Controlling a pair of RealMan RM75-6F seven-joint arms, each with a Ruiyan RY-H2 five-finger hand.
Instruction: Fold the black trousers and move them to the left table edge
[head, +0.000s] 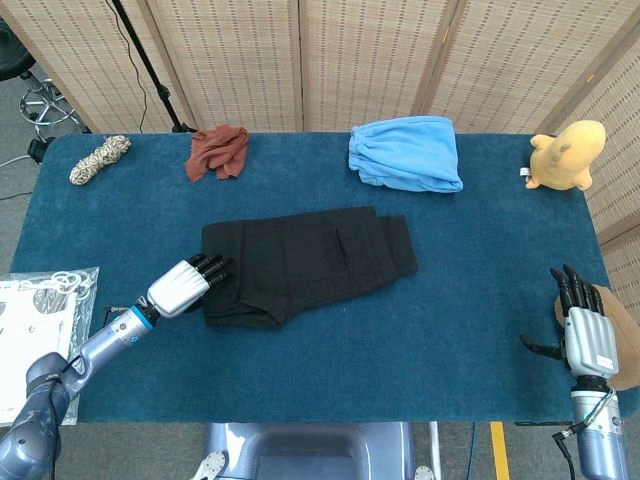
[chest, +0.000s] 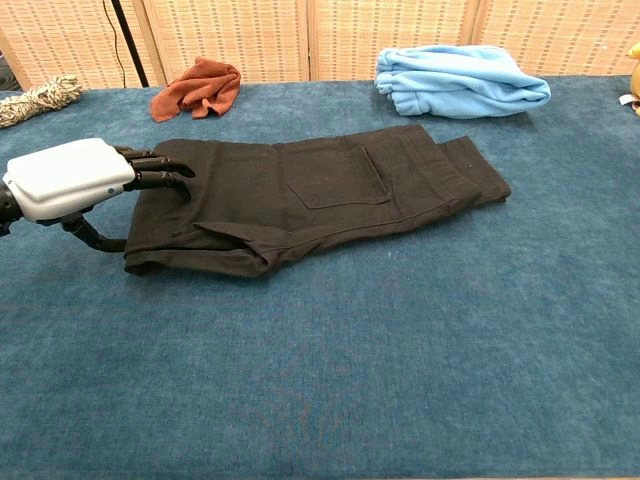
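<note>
The folded black trousers lie near the middle of the blue felt table, slightly left of centre, pocket side up. The left hand reaches over their left end with fingers stretched flat over the cloth and the thumb below at the fabric's edge; whether it grips the cloth cannot be told. The right hand hovers at the table's right edge, fingers extended and holding nothing. Along the far edge sit a coil of rope, a crumpled rust-red cloth, a folded light-blue garment and a yellow plush toy. Woven screen panels close off the back. A plastic bag of papers lies on the table's near left corner.
</note>
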